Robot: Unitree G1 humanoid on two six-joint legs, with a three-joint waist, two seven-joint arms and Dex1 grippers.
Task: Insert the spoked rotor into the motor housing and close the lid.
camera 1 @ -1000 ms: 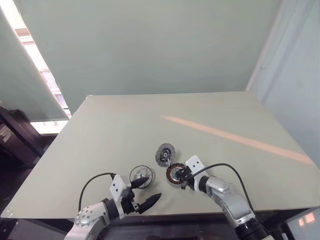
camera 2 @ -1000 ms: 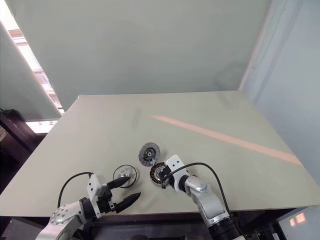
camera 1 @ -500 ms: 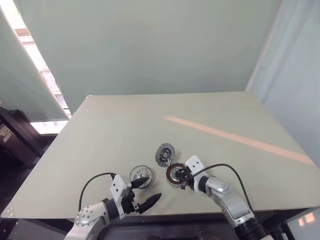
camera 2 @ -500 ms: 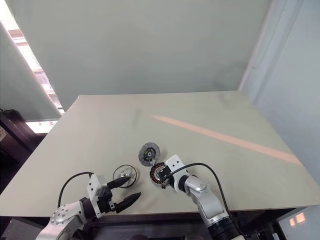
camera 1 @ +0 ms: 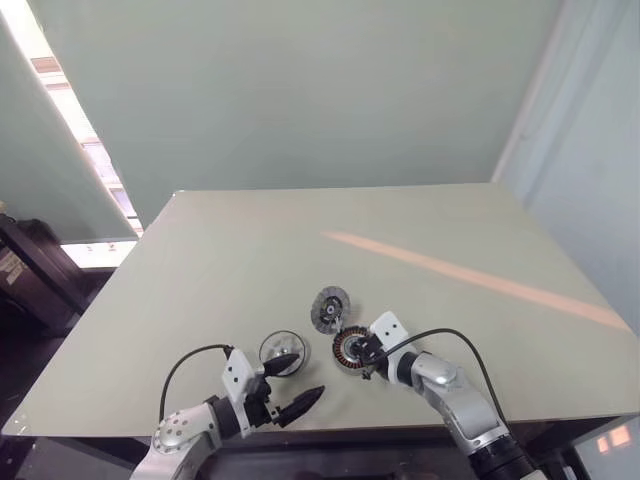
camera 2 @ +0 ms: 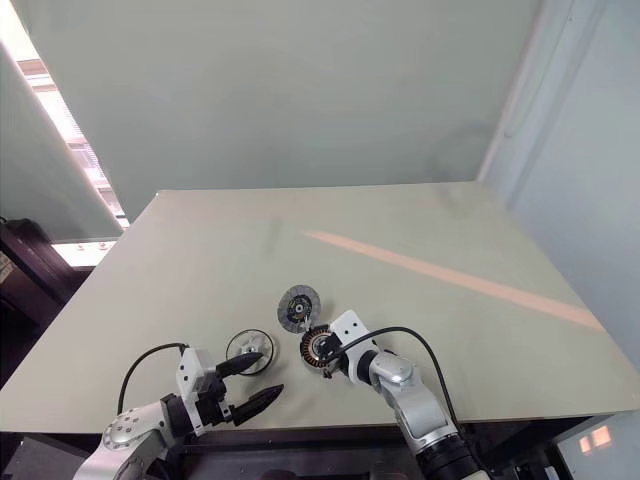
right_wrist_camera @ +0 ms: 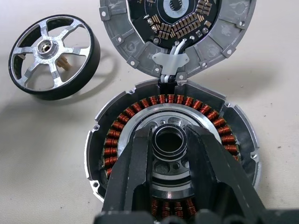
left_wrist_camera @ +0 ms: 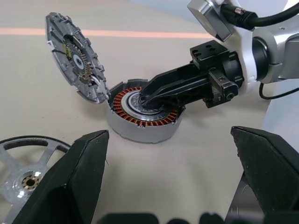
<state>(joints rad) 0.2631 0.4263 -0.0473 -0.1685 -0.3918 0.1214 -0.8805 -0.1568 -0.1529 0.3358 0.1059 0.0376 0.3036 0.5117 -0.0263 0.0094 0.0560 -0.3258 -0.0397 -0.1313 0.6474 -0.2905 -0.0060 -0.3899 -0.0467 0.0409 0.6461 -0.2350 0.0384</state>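
1. On the worktop (camera 1: 420,300), near its front edge, three parts sit close together: rotor (camera 1: 282,351) at left, housing (camera 1: 351,349) just right of it, lid (camera 1: 330,309) behind the housing.
2. The lid stands tilted, its lower edge touching the housing's rear rim.
3. The right gripper (right_wrist_camera: 169,140) reaches in from the right over the housing, its fingers on either side of the centre hub.
4. The left gripper (camera 1: 293,380) lies in front of the rotor, apart from it.

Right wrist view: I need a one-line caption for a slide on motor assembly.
Right gripper clamps the centre hub of the motor housing; its lid stands open, the spoked rotor waits beside it.
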